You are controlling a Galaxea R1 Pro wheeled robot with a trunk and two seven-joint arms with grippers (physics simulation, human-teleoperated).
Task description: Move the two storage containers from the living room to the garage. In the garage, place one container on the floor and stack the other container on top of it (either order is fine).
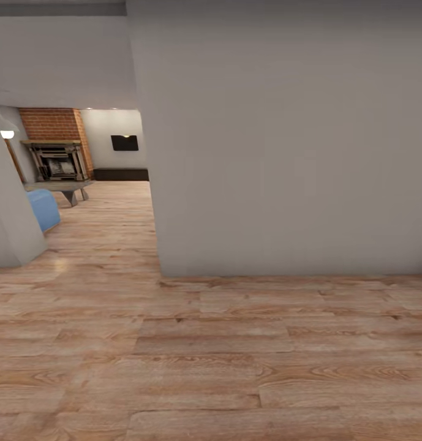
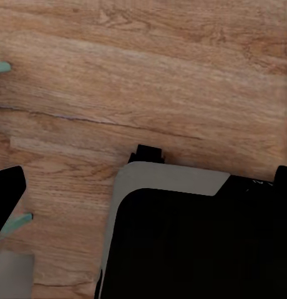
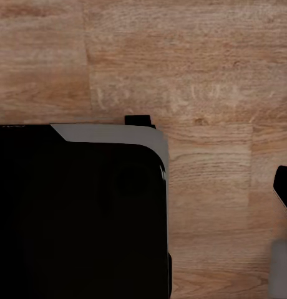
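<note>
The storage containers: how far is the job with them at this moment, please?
Nothing looks done yet. The head view faces a pale wall over light wood floor; past its corner lies the living room with a brick fireplace and part of a blue sofa. Both wrist views look down at wood planks and the robot's dark base. In hand: apparently driving. Left: fetching, carrying and stacking both containers.

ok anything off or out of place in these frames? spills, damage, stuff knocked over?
Nothing stands out. The wood plank floor is unmarked, the pale wall ahead looks intact, and through the opening the brick fireplace, low table and blue sofa sit upright. Both wrist views look down on planks beside the robot's dark base, the left one also on two teal pieces at its left edge.
</note>
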